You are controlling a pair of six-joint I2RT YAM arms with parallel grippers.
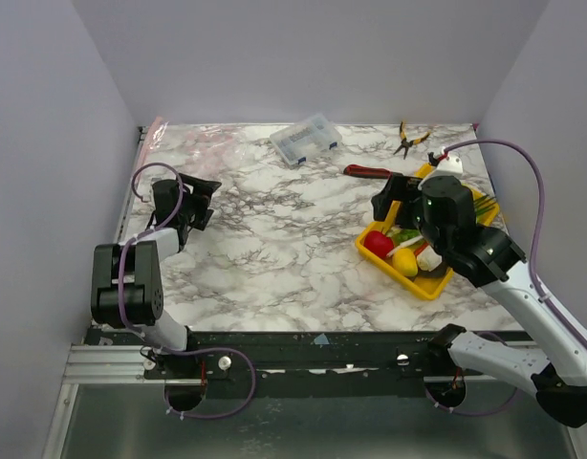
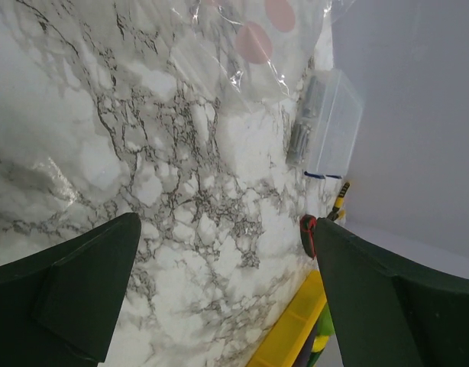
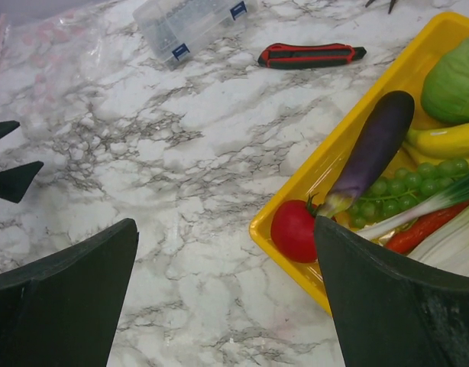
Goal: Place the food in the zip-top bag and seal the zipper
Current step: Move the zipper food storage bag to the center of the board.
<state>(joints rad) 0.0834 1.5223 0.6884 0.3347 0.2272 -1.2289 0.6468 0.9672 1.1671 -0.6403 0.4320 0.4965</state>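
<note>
- Surface (image 1: 274, 258): marble-patterned, with both arm bases at its near edge.
- Zip-top bag (image 1: 193, 143): clear, lying flat in the far left corner, with the pink-red zipper (image 1: 152, 132) along the left edge.
- Compartment box (image 1: 306, 139): clear, at the middle of the far edge.
- Pliers (image 1: 408, 141): near the far right corner.
- Red-handled tool (image 1: 367, 172): just nearer than the pliers.
- Yellow tray (image 1: 394, 273): by the right edge, holding a tomato (image 1: 378, 243) and a yellow piece (image 1: 405, 261), partly hidden by the right arm.
- Left end effector (image 1: 200, 203): above the left side, jaws apart, empty.
- Right end effector (image 1: 389, 203): at the tray's far end.

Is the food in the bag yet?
Not yet. Nothing looks done: tomato, eggplant and the other food sit in the yellow tray. The left gripper and right gripper hang open, empty. The zip-top bag lies flat. Filling and sealing remain.
</note>
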